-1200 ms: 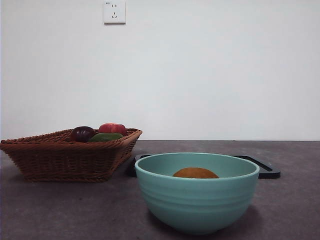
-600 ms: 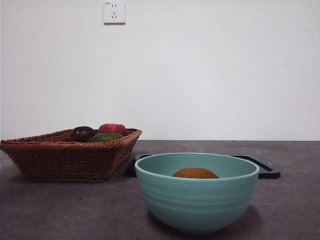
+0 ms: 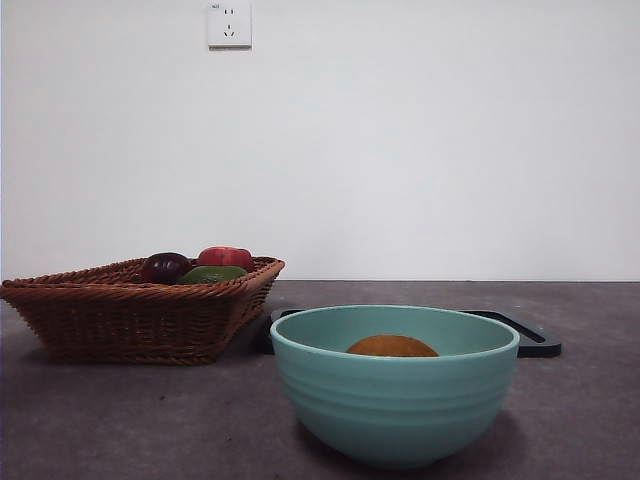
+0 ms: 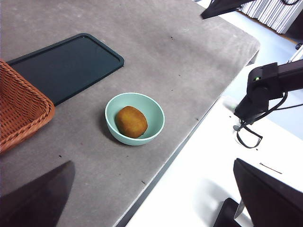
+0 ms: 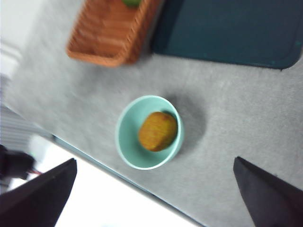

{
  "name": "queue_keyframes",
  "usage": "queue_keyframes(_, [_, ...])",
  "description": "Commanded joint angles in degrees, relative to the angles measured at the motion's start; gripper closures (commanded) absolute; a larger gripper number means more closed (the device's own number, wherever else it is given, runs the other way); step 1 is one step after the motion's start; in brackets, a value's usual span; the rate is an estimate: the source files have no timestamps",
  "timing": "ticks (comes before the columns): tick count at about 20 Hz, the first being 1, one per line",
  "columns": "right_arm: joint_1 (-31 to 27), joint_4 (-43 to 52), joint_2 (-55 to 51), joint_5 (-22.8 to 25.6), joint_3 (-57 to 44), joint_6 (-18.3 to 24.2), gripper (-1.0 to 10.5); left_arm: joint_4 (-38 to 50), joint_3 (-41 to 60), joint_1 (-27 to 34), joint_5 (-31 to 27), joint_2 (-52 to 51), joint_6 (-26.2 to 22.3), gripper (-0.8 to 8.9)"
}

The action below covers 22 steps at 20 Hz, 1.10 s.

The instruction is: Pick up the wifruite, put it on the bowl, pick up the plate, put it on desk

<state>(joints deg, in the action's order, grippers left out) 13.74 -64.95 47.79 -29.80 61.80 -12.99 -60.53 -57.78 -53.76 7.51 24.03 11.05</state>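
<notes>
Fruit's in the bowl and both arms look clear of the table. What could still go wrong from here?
1. The teal-green glazed bowl with the brown-orange oval fruit stands near the dark grey tabletop's front edge, so a nudge could tip it off.
2. The glossy black rectangular tray lies flat, its end beside the brown wicker basket; gripping its low rim may slip or bump the basket.
3. The right wrist view is blurred, so aiming by it is unreliable.

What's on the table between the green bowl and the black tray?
Nothing: just bare desk between the bowl and the tray. The left wrist view shows it best.
</notes>
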Motion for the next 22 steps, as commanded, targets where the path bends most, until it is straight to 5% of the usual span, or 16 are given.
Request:
queue_keyframes(1, [4.7,2.3,4.4,3.8,2.1,1.0,3.6,2.2,-1.0,-0.5,0.3,0.2,0.2,2.84])
queue_keyframes(9, [19.8,4.9,22.0,18.9,4.0,0.3,3.6,3.7,-1.1,-0.5,0.3,0.2,0.2,2.84])
queue_keyframes(22, [20.8,5.6,41.6,19.4,4.0,4.9,3.6,5.3,-1.1,-0.5,0.3,0.2,0.2,2.84])
